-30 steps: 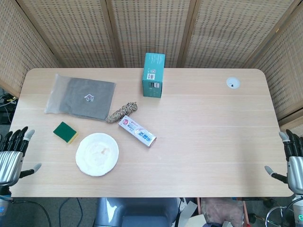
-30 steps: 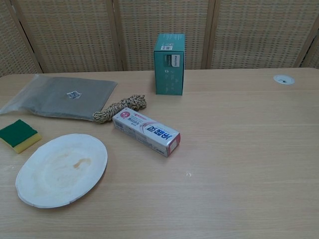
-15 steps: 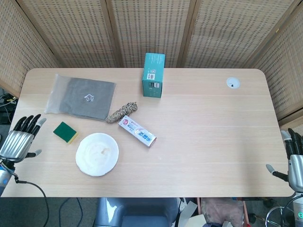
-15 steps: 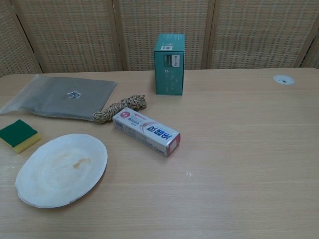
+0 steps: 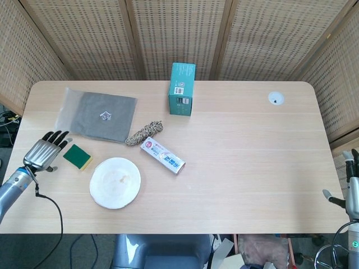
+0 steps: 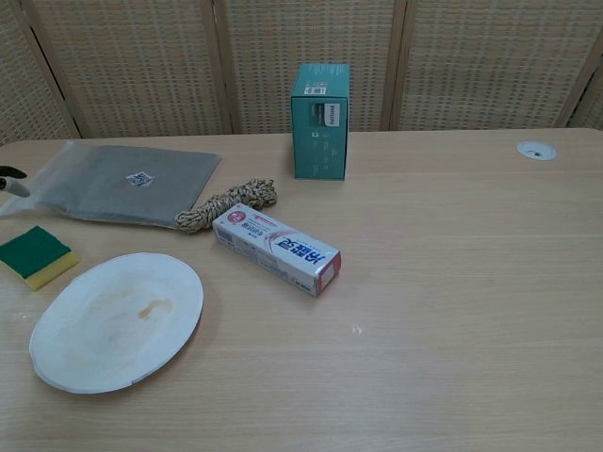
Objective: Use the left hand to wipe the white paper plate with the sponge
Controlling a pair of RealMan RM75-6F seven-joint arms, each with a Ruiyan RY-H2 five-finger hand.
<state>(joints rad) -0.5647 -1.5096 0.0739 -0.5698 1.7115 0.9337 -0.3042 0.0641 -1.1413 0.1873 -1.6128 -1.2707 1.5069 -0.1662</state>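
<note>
Left hand (image 5: pixel 44 152) moved up beside sponge (image 5: pixel 77 157); right hand (image 5: pixel 353 193) retreated.

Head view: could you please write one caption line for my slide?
Open left hand beside the green sponge, with the stained white paper plate nearby on the wooden table.

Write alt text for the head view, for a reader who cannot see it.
The robot's left hand, fingers spread and holding nothing, hovers just left of a green and yellow sponge on a wooden table, with a stained white paper plate nearby. Further back lie a grey packet, a rope bundle, a toothpaste box and an upright teal box.
</note>
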